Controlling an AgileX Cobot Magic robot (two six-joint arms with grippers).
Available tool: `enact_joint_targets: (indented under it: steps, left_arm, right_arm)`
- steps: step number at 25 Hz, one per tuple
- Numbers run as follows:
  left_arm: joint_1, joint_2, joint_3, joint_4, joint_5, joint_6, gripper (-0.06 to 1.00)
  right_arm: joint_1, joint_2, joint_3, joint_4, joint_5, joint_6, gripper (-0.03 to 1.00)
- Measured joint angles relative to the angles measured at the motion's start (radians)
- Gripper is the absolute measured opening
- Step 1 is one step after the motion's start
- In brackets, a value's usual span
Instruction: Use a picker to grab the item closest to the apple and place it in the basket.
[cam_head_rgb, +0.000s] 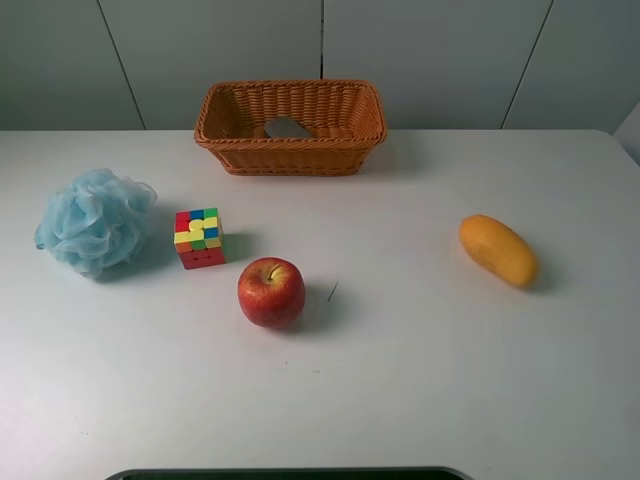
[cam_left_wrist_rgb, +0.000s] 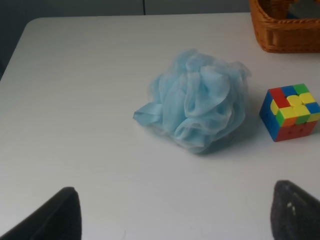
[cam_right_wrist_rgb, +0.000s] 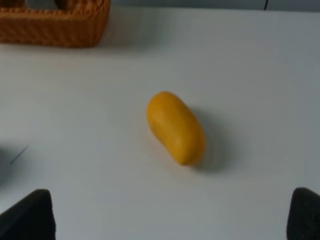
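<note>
White table (cam_head_rgb: 420, 380) with the apple (cam_head_rgb: 271, 292) as reference. The puzzle cube (cam_head_rgb: 199, 238), the item nearest the apple, rests just beside it on the far-left side, apart from it. The blue bath pouf (cam_head_rgb: 95, 220) lies further left, beyond the cube. The wicker basket (cam_head_rgb: 290, 152) stands well behind the apple; the yellow mango (cam_head_rgb: 498, 250) lies well to its right. Left gripper (cam_left_wrist_rgb: 175, 212) and right gripper (cam_right_wrist_rgb: 172, 215): jaws spread wide, holding nothing, raised above the table.
</note>
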Motion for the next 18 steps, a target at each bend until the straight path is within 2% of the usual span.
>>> enact_joint_targets:
  steps: [18]
  left_arm:
    - [0.000, 0.000, 0.000, 0.000, 0.000, 0.000, 0.73]
  right_arm:
    - [-0.024, -0.014, 0.000, -0.006, -0.014, 0.004, 0.70]
